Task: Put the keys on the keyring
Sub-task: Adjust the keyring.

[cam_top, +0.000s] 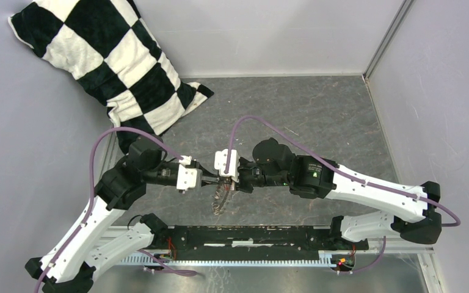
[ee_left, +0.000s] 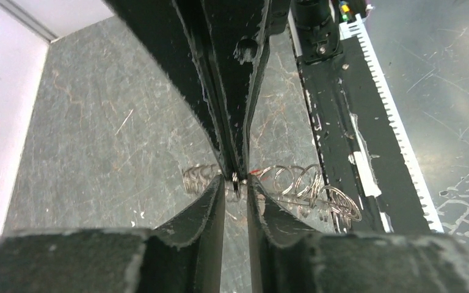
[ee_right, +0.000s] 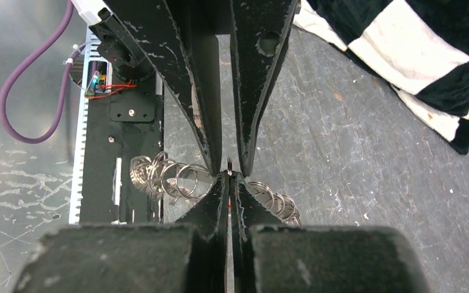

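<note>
Keyring [cam_top: 222, 201], a chain of many small silver metal rings with a small red tag [ee_left: 254, 172], hung in the air where your two arms met. It was over the scratched grey table [cam_top: 317, 116] and near the long black rail [cam_top: 244, 235]. Its lowest loops hung well clear of the table.

Your left fingers [ee_left: 207, 204] stood a narrow gap apart. As far as the wrist views showed, they were open around one ring of that chain, with loops spilling to either side. Your right fingers [ee_right: 210, 204] were pressed fully together, tip to tip against the left pair. They pinched a tiny silver-grey metal key [ee_right: 229, 164] that poked up as a thin sliver. I judged it the key, though it was too small to be sure.

The step looked like threading, barely begun. To do it well, you needed the left grip firm and motionless and the right moving only in tiny slides along the ring's wire. You also needed not to loosen the right pair and to stop the loose loops from swinging.
</note>
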Controlling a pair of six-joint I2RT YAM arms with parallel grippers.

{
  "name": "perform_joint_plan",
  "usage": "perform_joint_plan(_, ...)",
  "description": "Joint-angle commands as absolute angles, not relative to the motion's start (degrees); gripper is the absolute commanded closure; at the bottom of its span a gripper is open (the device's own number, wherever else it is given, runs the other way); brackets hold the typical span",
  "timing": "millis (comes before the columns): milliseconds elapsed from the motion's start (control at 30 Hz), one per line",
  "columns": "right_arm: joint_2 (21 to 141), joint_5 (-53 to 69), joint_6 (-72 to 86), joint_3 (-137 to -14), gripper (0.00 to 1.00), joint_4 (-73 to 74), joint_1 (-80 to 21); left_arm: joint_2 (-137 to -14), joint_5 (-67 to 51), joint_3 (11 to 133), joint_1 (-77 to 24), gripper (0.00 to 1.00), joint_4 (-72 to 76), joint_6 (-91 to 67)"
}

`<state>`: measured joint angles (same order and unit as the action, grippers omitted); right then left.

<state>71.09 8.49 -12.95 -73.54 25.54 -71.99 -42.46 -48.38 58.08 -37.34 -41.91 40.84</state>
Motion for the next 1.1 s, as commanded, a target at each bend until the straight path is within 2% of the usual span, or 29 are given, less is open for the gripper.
perform_joint_plan(0, 69.9, 7.7, -13.3, -76.3, 0.99, 24.7, -72.1, -41.1, -45.7, 58.4, -37.2, 0.71, -45.2, 43.9)
perform_joint_plan(200, 69.4, 8.0, -13.2, -75.6, 0.99, 24.4, -72.1, -40.6, -45.4, 58.6, -37.2, 0.63, -45.7, 43.2)
perform_joint_plan(367, 69.3, 8.5, -12.8, -75.3, 0.99, 23.5, -72.1, -39.5, -46.3, 56.8, -37.2, 0.62, -39.6, 37.5)
perform_joint_plan(567, 69.1, 8.7, -12.4, -75.3, 0.99, 22.3, -72.1, -40.8, -49.1, 57.0, -37.2, 0.69, -39.5, 35.7)
perform_joint_plan(700, 69.0, 9.2, -12.1, -74.7, 0.99, 20.9, -72.1, -41.5, -49.5, 56.7, -37.2, 0.78, -39.5, 35.4)
perform_joint_plan(833, 68.9, 9.6, -11.9, -74.3, 0.99, 20.1, -72.1, -41.6, -49.7, 56.4, -37.2, 0.79, -39.0, 35.0)
perform_joint_plan(967, 69.2, 9.9, -11.9, -74.2, 0.99, 20.3, -72.1, -41.5, -49.0, 56.5, -37.2, 0.90, -37.1, 33.8)
perform_joint_plan(1067, 69.3, 10.0, -11.9, -74.1, 0.99, 20.5, -72.1, -41.5, -49.0, 57.0, -37.2, 0.84, -36.8, 33.6)
